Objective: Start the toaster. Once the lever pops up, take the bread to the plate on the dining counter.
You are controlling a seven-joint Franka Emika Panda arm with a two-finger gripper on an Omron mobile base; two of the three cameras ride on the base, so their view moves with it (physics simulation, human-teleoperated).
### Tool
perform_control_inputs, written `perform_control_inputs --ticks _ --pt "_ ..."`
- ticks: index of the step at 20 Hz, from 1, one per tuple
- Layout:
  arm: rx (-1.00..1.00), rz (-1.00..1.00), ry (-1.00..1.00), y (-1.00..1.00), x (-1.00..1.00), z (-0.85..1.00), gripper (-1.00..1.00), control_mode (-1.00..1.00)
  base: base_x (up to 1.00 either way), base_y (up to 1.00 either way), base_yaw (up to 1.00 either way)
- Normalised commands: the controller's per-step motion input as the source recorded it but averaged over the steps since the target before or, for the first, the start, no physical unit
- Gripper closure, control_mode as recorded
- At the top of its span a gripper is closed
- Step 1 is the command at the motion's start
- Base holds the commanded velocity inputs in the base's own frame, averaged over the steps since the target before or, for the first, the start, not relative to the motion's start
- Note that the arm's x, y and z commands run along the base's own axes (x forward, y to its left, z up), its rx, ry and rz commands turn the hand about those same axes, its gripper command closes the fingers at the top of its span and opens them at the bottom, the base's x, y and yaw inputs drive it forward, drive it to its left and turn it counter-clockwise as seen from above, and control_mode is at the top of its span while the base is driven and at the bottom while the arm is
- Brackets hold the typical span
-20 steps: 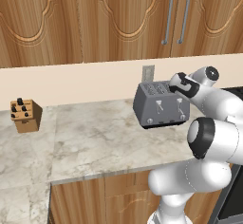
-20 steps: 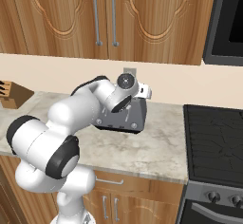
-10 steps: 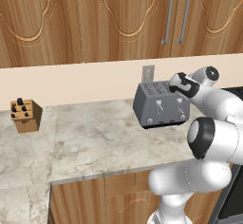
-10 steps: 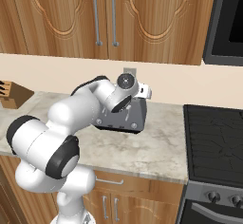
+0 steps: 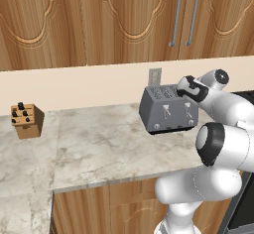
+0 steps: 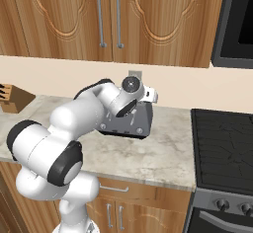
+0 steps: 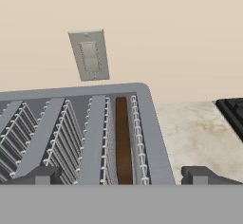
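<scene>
- Here the marbled worktop (image 5: 99, 144) runs under the wooden wall cabinets (image 5: 99, 25), with a dark cooktop (image 6: 225, 143) to the right and a knife block (image 5: 27, 121) well off to the left.
- The toaster (image 5: 166, 110) stands near the back wall, below a wall outlet (image 7: 89, 55), its two pale levers facing out.
- The gripper (image 7: 121, 174) hangs just above the toaster's right end, jaws spread wide and grasping nothing; the finger tips straddle the rightmost slot.
- The bread (image 7: 123, 142) sits on edge, deep in that rightmost slot.
- Judging by this, the step in hand is waiting above the toaster for the slice to pop up; whether toasting is finished I cannot tell.
- The next move calls for a straight descent, fingers either side of the slice, clear of the wire guides.
</scene>
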Motion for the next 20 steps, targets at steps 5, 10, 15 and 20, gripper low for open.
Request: perform_control_inputs --ticks 5,10,15,20 --pt "0.00 0.00 0.00 0.00 0.00 0.00 -1.00 -1.00 0.00 0.00 0.00" --pt "0.00 0.00 0.00 0.00 0.00 0.00 -1.00 -1.00 0.00 0.00 0.00" --pt "0.00 0.00 0.00 0.00 0.00 0.00 -1.00 -1.00 0.00 0.00 0.00" --pt "0.00 0.00 0.00 0.00 0.00 0.00 -1.00 -1.00 0.00 0.00 0.00"
